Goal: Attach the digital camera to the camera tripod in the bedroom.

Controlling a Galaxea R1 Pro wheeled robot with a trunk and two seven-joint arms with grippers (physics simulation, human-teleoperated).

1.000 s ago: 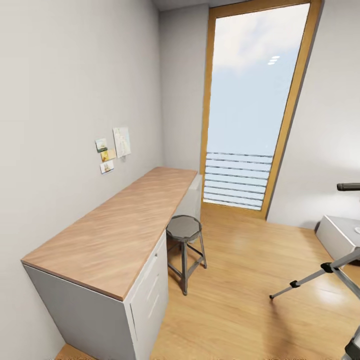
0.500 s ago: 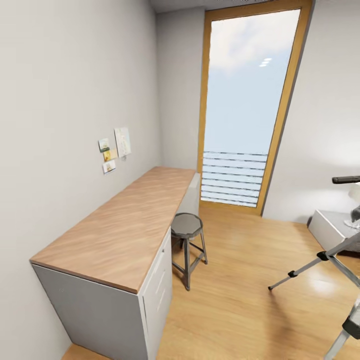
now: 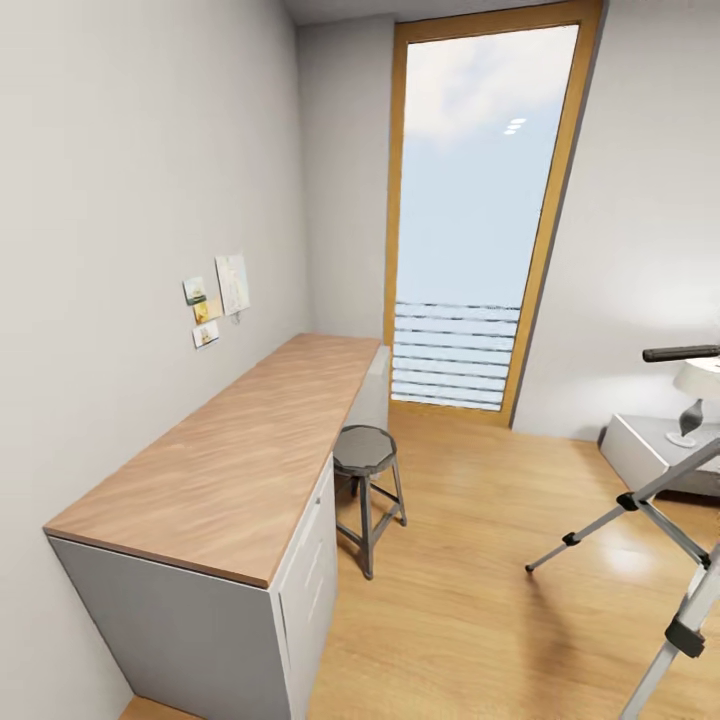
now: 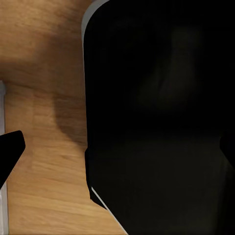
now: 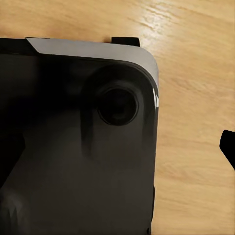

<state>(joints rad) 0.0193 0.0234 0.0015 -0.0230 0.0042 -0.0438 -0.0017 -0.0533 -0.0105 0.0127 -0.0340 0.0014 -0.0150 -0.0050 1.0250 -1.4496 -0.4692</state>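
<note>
The head view looked across a bedroom with white walls and a light wood floor (image 3: pixel 470 600). A long desk (image 3: pixel 240 450) with a wooden top and grey drawer fronts ran along the left wall. Small paper notes (image 3: pixel 215 300) were pinned to the wall above it. A grey metal stool (image 3: pixel 366 455) stood on the floor just beside the desk's open edge, about midway along its length. A tall wood-framed window (image 3: pixel 470 210) occupied the far wall, with horizontal rails across its lower part.

The camera tripod (image 3: pixel 650 500) stood at the right edge of the head view, well apart from the desk and stool. Its silver legs with black joints were spread on the floor, and one leg reached toward the middle of the room. The long black pan handle (image 3: pixel 680 353) projected level at the top. Behind the tripod, a small lamp (image 3: pixel 695 395) sat on a low grey unit (image 3: pixel 640 450). The floor between the stool and the tripod was open.

The left wrist view showed a large black body with a grey edge (image 4: pixel 156 117) over the wood floor, and one dark fingertip (image 4: pixel 10 147) at the frame's border. The right wrist view showed a similar black body (image 5: pixel 78 137) with a round recess, also above the floor. Whether either pincer was released or clenched could not be told.
</note>
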